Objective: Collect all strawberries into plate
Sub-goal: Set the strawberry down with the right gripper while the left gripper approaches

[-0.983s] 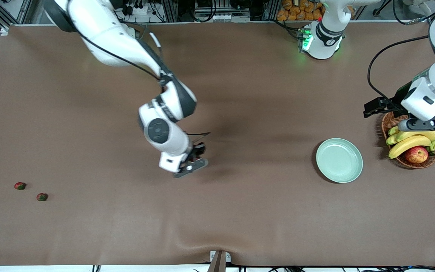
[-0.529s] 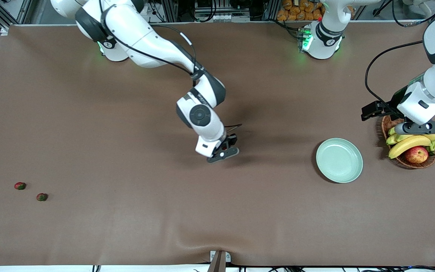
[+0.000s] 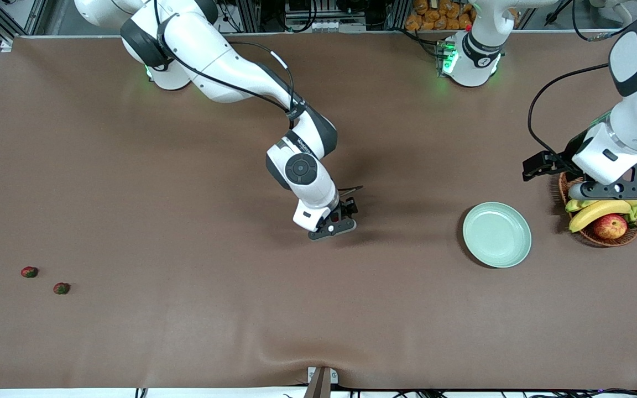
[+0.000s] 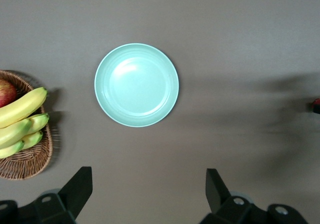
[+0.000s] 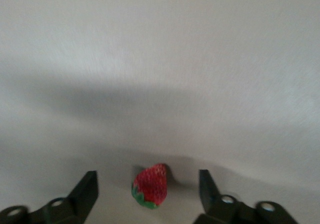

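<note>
Right arm reaches from its base out to mid-table, elbow bent, wrist pitched down. Right gripper sits low over table middle; in my right wrist view its fingers stand spread wide, nothing pinched between them. Left arm waits at its own end of table, forearm angled down, black cable looping off wrist. Left gripper hangs up in air there, body level; in my left wrist view fingers stand spread wide, nothing between.
</note>
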`<act>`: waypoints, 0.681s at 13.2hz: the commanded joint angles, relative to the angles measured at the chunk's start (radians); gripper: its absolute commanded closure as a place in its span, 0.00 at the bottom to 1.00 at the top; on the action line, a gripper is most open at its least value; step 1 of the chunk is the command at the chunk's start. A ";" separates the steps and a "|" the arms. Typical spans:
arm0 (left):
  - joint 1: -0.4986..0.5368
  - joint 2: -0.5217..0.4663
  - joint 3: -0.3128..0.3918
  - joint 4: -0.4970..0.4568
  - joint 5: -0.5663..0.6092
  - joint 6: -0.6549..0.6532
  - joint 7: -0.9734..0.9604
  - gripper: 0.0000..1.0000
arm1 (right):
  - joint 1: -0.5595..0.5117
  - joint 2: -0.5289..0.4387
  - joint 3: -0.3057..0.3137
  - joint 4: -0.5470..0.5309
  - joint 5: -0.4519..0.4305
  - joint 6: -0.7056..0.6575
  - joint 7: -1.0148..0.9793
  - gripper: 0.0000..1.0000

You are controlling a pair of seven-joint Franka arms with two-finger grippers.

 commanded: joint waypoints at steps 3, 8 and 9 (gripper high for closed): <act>-0.076 0.111 -0.055 0.012 -0.027 0.130 -0.126 0.00 | -0.204 -0.166 0.004 -0.044 0.009 -0.177 0.004 0.00; -0.300 0.346 -0.059 0.177 0.001 0.220 -0.443 0.00 | -0.445 -0.204 -0.033 -0.045 -0.091 -0.305 -0.022 0.00; -0.334 0.400 -0.059 0.211 0.021 0.237 -0.494 0.00 | -0.503 -0.201 -0.033 -0.045 -0.091 -0.314 -0.059 0.00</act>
